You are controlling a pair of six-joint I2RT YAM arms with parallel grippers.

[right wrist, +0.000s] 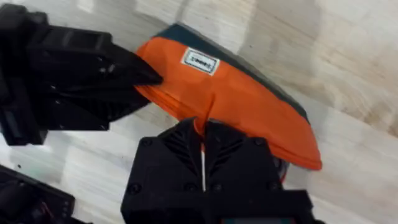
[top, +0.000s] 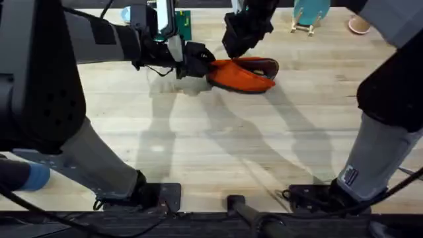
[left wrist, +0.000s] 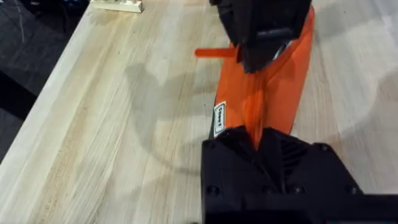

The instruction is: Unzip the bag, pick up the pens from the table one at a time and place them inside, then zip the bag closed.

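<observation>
The orange bag (top: 246, 76) lies on the light wooden table (top: 218, 145) at the far middle. My left gripper (top: 203, 66) is shut on the bag's left end; in the left wrist view its fingers (left wrist: 258, 140) pinch a fold of orange fabric (left wrist: 273, 93). My right gripper (top: 241, 49) sits over the bag's top, shut on a thin orange pull tab (right wrist: 203, 121). The bag (right wrist: 249, 106) shows a white label (right wrist: 200, 60) and a dark far edge. The pens are out of view. I cannot tell whether the zipper is open.
Along the far edge stand a green box (top: 182, 24), a teal object on a wooden stand (top: 308, 16) and a pinkish item (top: 360, 25). Bare wood stretches in front of the bag.
</observation>
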